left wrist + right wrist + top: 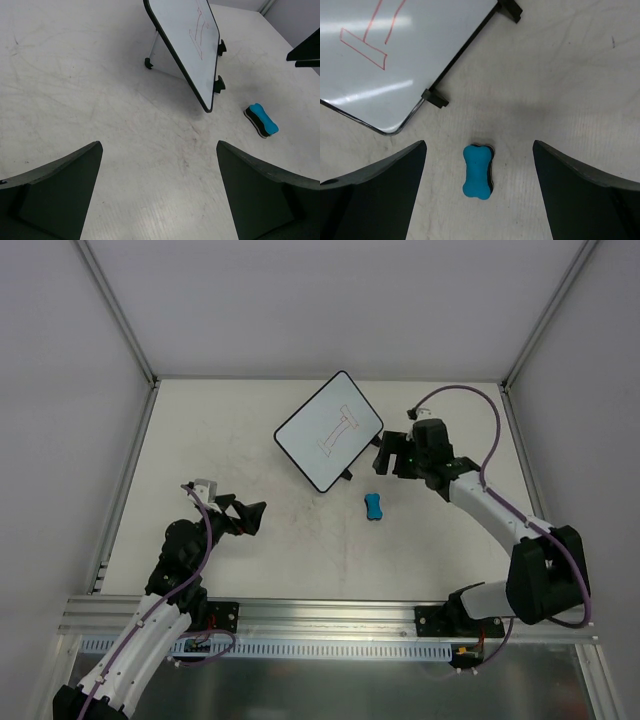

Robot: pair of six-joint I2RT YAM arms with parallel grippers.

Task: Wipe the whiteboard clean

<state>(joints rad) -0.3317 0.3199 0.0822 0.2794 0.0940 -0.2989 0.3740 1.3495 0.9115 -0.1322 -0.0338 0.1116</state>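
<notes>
The whiteboard (328,430) stands tilted on its prop and small black feet at the far middle of the bench (220,440). It bears a faint red outline (338,430) shaped like a capital I. A blue eraser (374,506) lies near its lower corner, not touching. The right fingers (580,195) hang spread wide above the eraser, empty. The left fingers (50,195), also spread and empty, sit well apart from the board.

Site: robot lab test cell, as I see it through my cameras. Evidence:
- scuffed white table (250,440), boxed in by plain white panels (60,390) on aluminium posts (115,310)
- slotted metal rail (330,615) along the near edge, with the left arm (170,580) and right arm (500,515) mounted there
- purple cables (465,389) looped along both arms
- props on the table: whiteboard (328,430), eraser (374,506)
</notes>
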